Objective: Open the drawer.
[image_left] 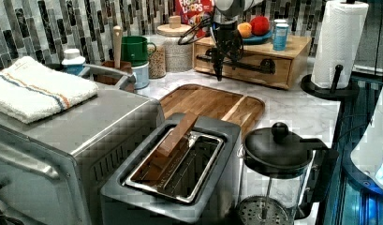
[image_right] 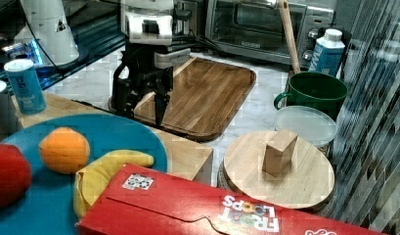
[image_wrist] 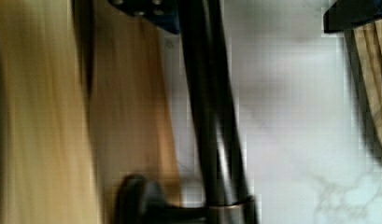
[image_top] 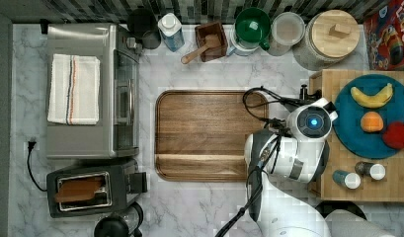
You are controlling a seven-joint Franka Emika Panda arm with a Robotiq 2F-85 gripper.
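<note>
We are at a marble kitchen counter [image_top: 189, 207] crowded with appliances. In the left view, left to right: toaster oven [image_left: 62, 140], wooden tray [image_left: 212, 105], then the drawer [image_left: 254, 63] under the fruit plate. Our gripper [image_left: 220, 70] hangs at its bar handle [image_left: 245, 65], fingers apart. We judge the drawer light and stiff; hold the bar mid-span.

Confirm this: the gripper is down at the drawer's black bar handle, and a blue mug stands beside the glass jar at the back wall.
One thing is off: the mug is green, not blue, as the top view shows. The rest stands: the gripper is down at the drawer and its black bar handle, and the mug stands beside the glass jar at the back wall.
</note>
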